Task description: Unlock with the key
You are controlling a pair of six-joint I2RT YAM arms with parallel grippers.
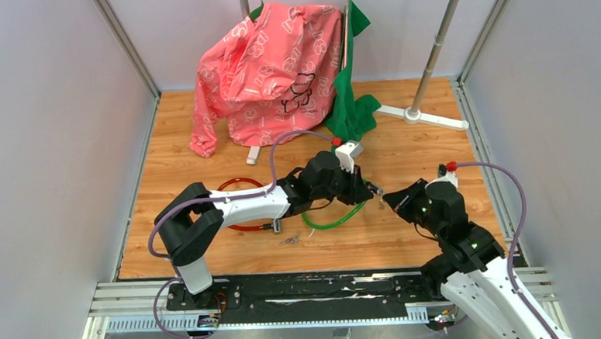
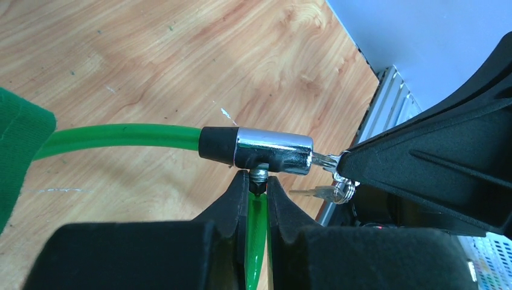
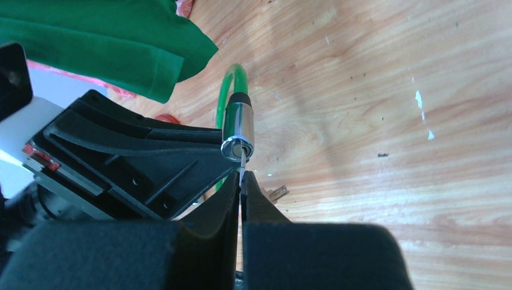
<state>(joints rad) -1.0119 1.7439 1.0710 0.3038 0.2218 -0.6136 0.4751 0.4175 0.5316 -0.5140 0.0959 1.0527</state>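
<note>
The lock (image 2: 275, 151) is a smooth chrome cylinder with a black rubber collar, at the centre of the left wrist view. It joins a glossy green cable (image 2: 121, 136). The left gripper (image 2: 258, 182) is narrow and pinches the cable's other end just under the cylinder. The right gripper (image 3: 241, 181) is closed on the thin flat key (image 3: 242, 160), which sits in the keyhole. A second key (image 2: 317, 193) hangs on a ring. The table (image 1: 410, 237) is grained wood.

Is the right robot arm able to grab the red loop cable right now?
Probably not. The right gripper is shut on the small silver key stuck in the shiny chrome lock barrel, and the red loop cable lies partly under the white left arm, which blocks the way.
</note>
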